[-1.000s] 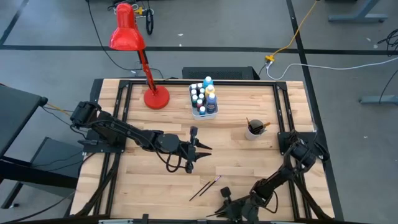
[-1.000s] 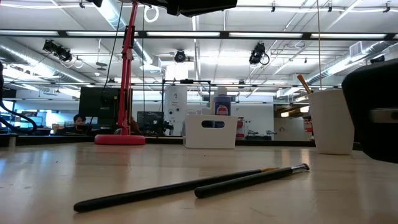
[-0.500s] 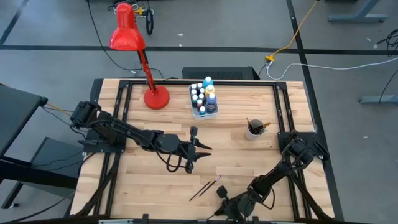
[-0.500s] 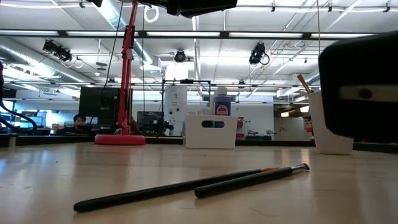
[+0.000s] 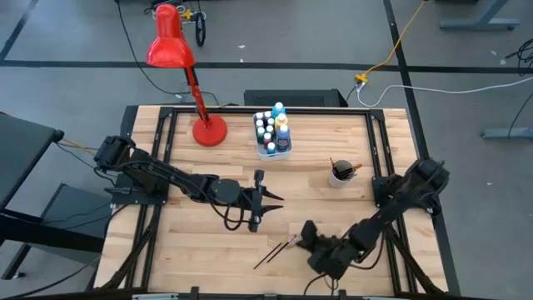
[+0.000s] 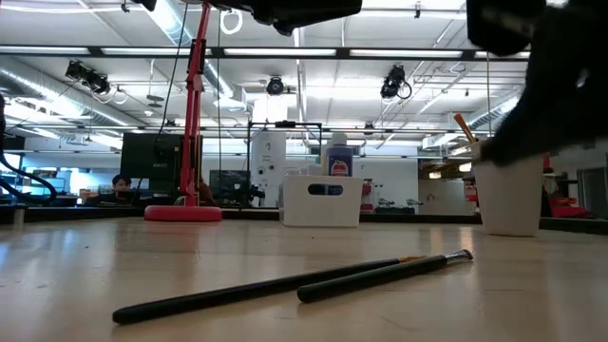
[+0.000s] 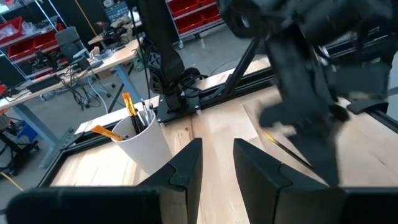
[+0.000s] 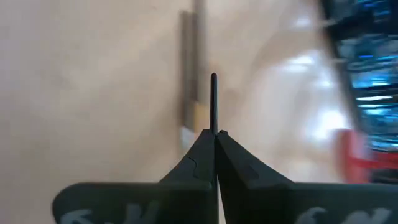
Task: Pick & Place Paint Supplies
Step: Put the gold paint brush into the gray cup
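While the right gripper (image 5: 309,232) hangs jaws closed on a thin dark paintbrush beside two paintbrushes (image 5: 276,249) lying near the table's (image 5: 191,250) near edge, left gripper (image 5: 259,202) mid-table, jaws narrowly parted, paint bottles (image 5: 272,132) in the far tub (image 5: 275,153), more brushes in a cup (image 5: 337,177) right.

No words, numbers or signs could be read anywhere. The bottle (image 6: 337,157) standing in the white tub (image 6: 321,200) had a blue label, but its letters were too small to make out. The small paint bottles (image 5: 271,127) seen from above showed mostly white caps. The red bins (image 7: 193,12) in the room behind had no letters to read.
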Available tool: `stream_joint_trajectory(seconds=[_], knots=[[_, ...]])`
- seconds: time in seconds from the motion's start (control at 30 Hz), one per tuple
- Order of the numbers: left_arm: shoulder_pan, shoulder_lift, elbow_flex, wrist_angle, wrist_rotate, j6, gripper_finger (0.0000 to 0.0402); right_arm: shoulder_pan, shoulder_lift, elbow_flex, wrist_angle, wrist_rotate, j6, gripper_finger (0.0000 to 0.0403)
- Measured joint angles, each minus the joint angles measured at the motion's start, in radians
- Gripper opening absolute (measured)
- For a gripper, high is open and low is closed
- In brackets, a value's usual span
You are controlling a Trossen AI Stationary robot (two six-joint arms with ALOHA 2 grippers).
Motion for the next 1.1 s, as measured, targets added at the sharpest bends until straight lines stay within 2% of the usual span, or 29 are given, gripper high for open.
stream_joint_trajectory(seconds=[0.1,0.2,0.4,0.5,0.6,0.67,0.77,0.9,1.1], knots=[[0.007,0.0,0.0,-0.001,0.004,-0.008,0.0098,-0.009,-0.078,0.0,-0.107,0.082,-0.085,0.0004],[0.033,0.0,0.0,-0.001,0.059,-0.055,0.0098,-0.028,-0.129,0.001,-0.118,0.105,-0.228,0.0004],[0.132,0.021,-0.002,-0.02,0.273,-0.367,0.0099,-0.063,-0.149,0.002,-0.106,0.106,-0.568,0.0004],[0.176,0.044,0.003,0.017,0.354,-0.473,0.0099,-0.075,-0.15,0.002,-0.103,0.094,-0.698,0.0004],[0.208,0.061,-0.004,0.042,0.478,-0.537,0.0099,-0.088,-0.15,0.003,-0.065,0.069,-0.804,0.0004],[0.211,0.092,0.005,0.128,0.501,-0.54,0.0099,-0.098,-0.15,0.003,-0.023,0.038,-0.898,0.0004],[0.212,0.109,-0.001,0.106,0.528,-0.54,0.01,-0.119,-0.15,0.004,0.061,-0.017,-1.033,0.0004],[0.213,0.141,0.01,0.116,0.596,-0.583,0.0121,-0.146,-0.151,0.005,0.114,-0.065,-1.19,0.0004],[0.213,0.152,0.027,0.144,0.629,-0.672,0.0183,-0.163,-0.152,0.005,0.137,-0.09,-1.319,0.0004]])
